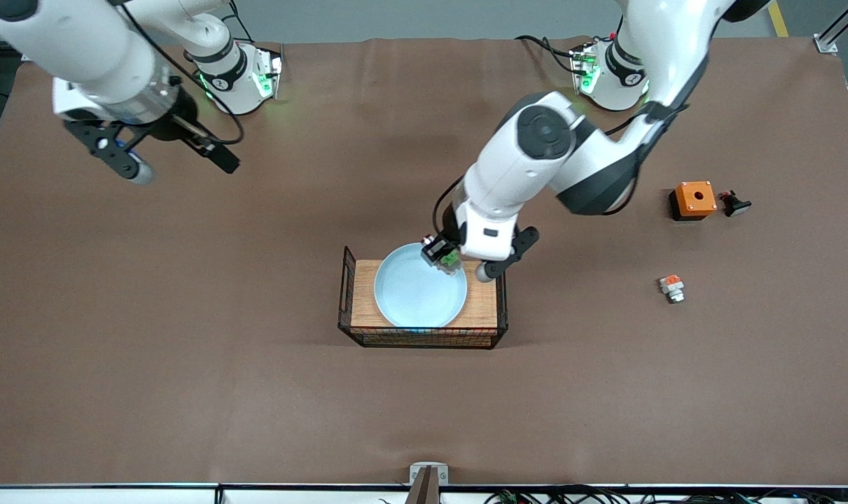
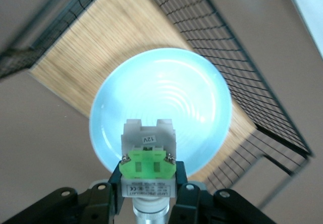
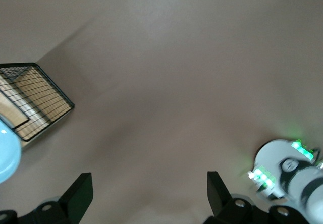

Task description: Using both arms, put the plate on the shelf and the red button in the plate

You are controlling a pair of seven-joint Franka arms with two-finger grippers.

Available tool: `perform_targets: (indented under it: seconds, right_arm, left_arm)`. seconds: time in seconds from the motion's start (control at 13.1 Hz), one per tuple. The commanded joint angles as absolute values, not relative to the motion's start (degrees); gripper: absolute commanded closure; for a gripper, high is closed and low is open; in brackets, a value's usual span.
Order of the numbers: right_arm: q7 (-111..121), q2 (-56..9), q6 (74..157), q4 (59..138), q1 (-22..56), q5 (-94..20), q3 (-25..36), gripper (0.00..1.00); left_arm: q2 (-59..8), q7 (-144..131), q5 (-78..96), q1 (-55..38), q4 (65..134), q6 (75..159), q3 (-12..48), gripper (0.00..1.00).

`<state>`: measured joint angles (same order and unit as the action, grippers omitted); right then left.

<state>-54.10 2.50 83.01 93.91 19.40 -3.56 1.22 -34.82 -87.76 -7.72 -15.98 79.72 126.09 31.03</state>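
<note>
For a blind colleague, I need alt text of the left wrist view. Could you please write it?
The left gripper holds the red button, a white switch piece with a green patch, just above the pale blue plate. The plate lies in a wire basket with a wooden floor, on a brown table.

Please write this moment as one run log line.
left gripper: shut on red button, over plate | plate: in basket | right gripper: open, moving over bare table

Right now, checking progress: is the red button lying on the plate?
No, the left gripper holds the red button in the air over the plate.
</note>
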Motion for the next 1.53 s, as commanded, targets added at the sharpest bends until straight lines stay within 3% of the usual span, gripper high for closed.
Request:
perform_targets:
  seconds: [0.0,0.15,0.31,0.38,0.46,0.69,1.0,1.46]
  right_arm:
    - [-41.62,5.54,84.2,97.21,13.47,-3.78,0.26,0.0]
    - [-30.64,5.54,84.37,97.12,8.29,-3.78,0.26,0.0]
    - [-21.14,5.45,84.9,96.68,3.89,-3.78,0.26,0.0]
    - [-18.31,5.45,85.34,96.51,2.65,-3.52,0.26,0.0]
    - [-16.37,5.45,85.69,96.42,1.94,-3.08,0.26,0.0]
    - [-11.96,5.27,86.04,94.05,0.7,-1.77,0.26,0.0]
    - [-8.72,5.01,86.04,90.8,0.7,0.97,0.17,0.0]
    - [0.44,4.57,85.43,87.9,-2.02,0.0,1.14,0.0]
  left_arm:
    - [-38.14,-90.79,-8.97,-22.93,75.5,125.86,24.45,0.88]
    - [-39.98,-91.32,-9.05,-23.12,75.5,126.99,24.35,0.72]
    - [-40.08,-91.23,-9.4,-23.55,75.59,127.97,23.56,0.4]
    - [-39.99,-91.14,-9.49,-23.99,75.59,127.97,22.6,0.15]
    - [-39.82,-90.97,-9.49,-24.43,75.59,127.97,21.72,0.0]
    - [-36.84,-90.97,-9.49,-24.35,75.5,126.05,20.22,0.0]
    - [-28.85,-88.69,-8.88,-19.26,75.5,116.92,20.21,0.0]
    - [-18.73,-61.04,-8.61,-9.07,76.11,97.15,19.86,0.0]
